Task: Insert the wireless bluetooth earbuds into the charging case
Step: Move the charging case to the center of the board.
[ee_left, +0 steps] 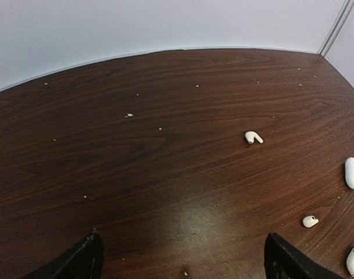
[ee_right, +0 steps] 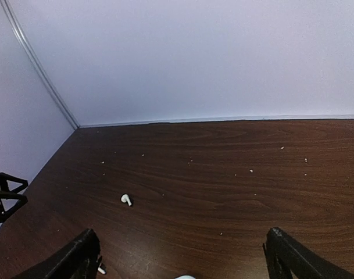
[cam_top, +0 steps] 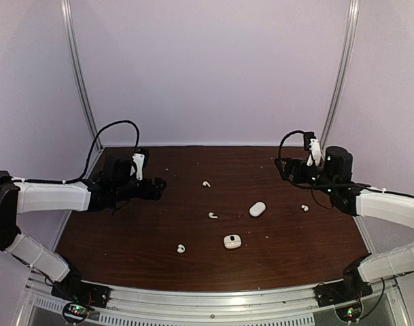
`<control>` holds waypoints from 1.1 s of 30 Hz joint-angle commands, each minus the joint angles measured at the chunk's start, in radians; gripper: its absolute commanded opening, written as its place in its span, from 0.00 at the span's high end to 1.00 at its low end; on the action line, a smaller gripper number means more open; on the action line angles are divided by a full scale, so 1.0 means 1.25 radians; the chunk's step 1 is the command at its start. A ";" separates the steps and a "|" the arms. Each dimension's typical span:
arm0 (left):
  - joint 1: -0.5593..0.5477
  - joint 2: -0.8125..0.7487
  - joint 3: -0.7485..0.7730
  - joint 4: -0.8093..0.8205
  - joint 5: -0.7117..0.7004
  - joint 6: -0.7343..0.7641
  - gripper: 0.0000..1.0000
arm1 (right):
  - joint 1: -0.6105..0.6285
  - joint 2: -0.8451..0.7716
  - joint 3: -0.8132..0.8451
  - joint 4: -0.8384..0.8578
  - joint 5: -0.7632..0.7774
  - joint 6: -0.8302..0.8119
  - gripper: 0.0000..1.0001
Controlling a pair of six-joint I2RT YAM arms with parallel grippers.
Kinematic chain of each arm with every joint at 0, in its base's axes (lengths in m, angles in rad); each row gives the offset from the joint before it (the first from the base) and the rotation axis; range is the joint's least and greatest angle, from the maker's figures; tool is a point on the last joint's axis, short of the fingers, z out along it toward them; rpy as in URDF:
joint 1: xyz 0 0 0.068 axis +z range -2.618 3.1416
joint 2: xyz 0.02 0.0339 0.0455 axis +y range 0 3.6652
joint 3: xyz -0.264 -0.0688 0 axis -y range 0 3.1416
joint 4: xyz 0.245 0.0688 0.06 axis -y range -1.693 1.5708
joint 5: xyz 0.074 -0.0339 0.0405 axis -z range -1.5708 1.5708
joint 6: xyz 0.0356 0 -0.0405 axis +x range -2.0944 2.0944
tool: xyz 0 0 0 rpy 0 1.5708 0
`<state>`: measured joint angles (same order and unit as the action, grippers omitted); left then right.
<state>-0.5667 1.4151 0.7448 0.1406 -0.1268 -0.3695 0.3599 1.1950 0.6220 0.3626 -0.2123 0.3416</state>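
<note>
On the table, 2 cases lie near the centre; 3 earbuds lie left of them, 1 right.

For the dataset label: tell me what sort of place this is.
Probably a robot-lab test cell, not a home: plain lilac walls with metal frame rails enclose a dark wooden table, and a left arm and right arm are bolted at its near edge.

The table is showing a dark wood grain, smooth, and is shining softly at the near side. The earbuds are looking like glossy white plastic; the cases are looking the same, smooth. The walls are appearing matt and pale. The near rail is gleaming like metal.
</note>
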 commanded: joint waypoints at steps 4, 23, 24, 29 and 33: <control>-0.057 -0.052 -0.053 0.128 0.094 0.015 0.02 | 0.115 -0.058 -0.003 -0.112 -0.090 -0.104 0.00; -0.083 -0.211 -0.190 0.297 0.342 0.029 0.02 | 0.505 0.195 0.047 -0.261 -0.069 -0.322 0.06; -0.084 -0.210 -0.193 0.305 0.348 0.029 0.02 | 0.510 0.212 0.050 -0.261 -0.060 -0.333 0.06; -0.084 -0.204 -0.196 0.314 0.361 0.028 0.02 | 0.512 0.286 0.080 -0.275 -0.020 -0.388 0.06; -0.085 -0.195 -0.192 0.319 0.368 0.027 0.02 | 0.512 0.357 0.130 -0.305 0.016 -0.420 0.07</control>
<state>-0.6678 1.1606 0.5106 0.4721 0.3012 -0.3462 0.9955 1.5799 0.7189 0.0128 -0.2668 -0.1154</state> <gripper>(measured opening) 0.977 0.938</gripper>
